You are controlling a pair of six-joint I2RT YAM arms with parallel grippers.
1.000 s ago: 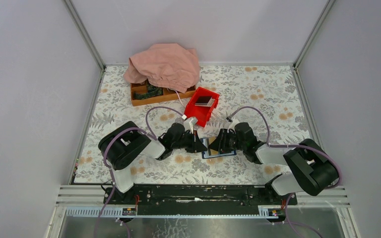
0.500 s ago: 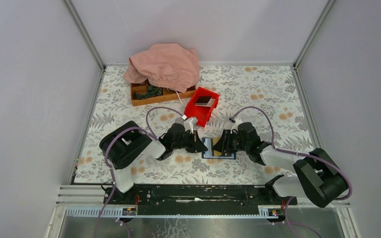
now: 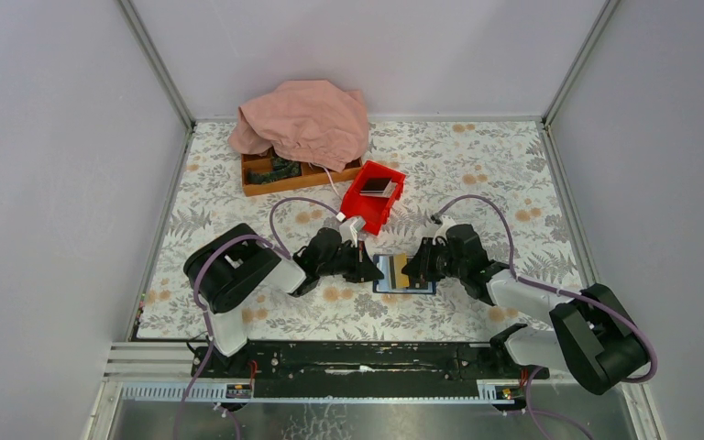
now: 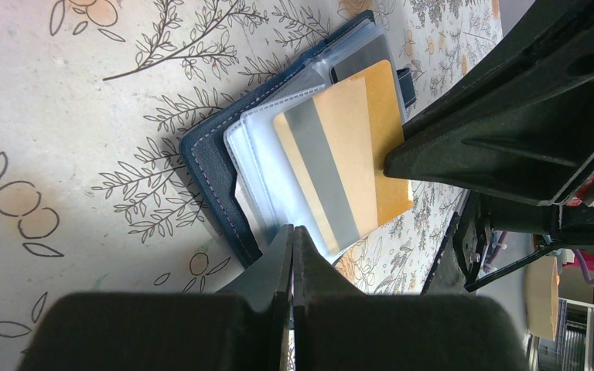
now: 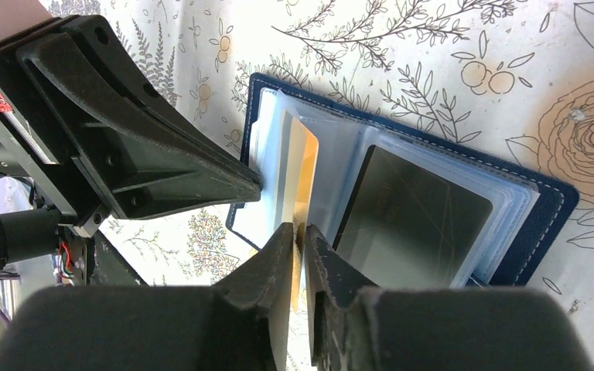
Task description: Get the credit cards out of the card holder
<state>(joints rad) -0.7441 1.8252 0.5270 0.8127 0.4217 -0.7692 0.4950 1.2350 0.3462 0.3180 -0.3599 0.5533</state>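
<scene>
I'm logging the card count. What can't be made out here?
Cards in the holder: sleeves overlap in both wrist views; only a gold card and a dark card show.
Top view: left claw and right claw hide the holder's edges.
Red bin contents: too small.
Tray: partly under pink cloth.

top external sits high, above and behind the arm bases, and looks down toward the far wall. it is far off and takes in the whole table (image 3: 513, 183) and both arms. left wrist rides close and low, looking along the left gripper (image 4: 292, 232) toward the right; the card holder (image 4: 209, 154) fills mid frame. right wrist is just as close, looking along the right gripper (image 5: 303, 228) toward the left. both wrist views share the card holder and gold card (image 4: 356, 147), and each shows the other gripper's fingers. top view has the same spot small, near table centre.
</scene>
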